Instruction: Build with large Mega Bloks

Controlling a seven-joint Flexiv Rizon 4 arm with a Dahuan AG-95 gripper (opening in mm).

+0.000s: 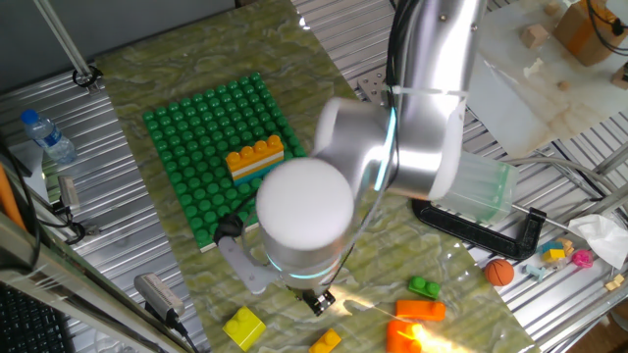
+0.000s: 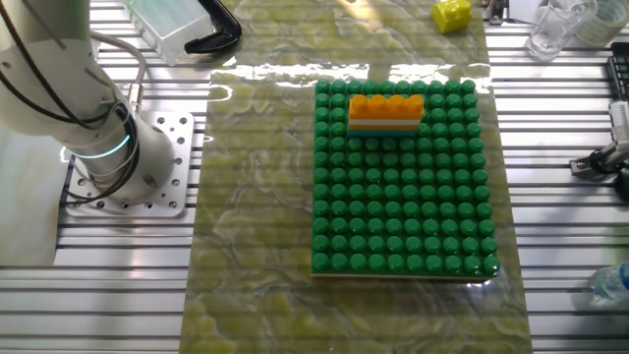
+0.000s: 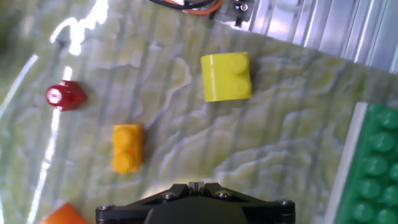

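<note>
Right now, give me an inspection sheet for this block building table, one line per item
Surface: green marbled mat on a slatted metal table, carrying a green studded baseplate.
Job's things: an orange brick stacked on a white one near one edge of the baseplate; loose yellow block, small orange block, green brick and orange brick on the mat.
Clutter: small red piece, orange ball, water bottle, clear bin.
Grippers: gripper above the mat near the loose blocks, holding nothing; shut.
Cables: orange wires at the mat's edge.
Surroundings: wooden cubes on a side sheet.
</note>
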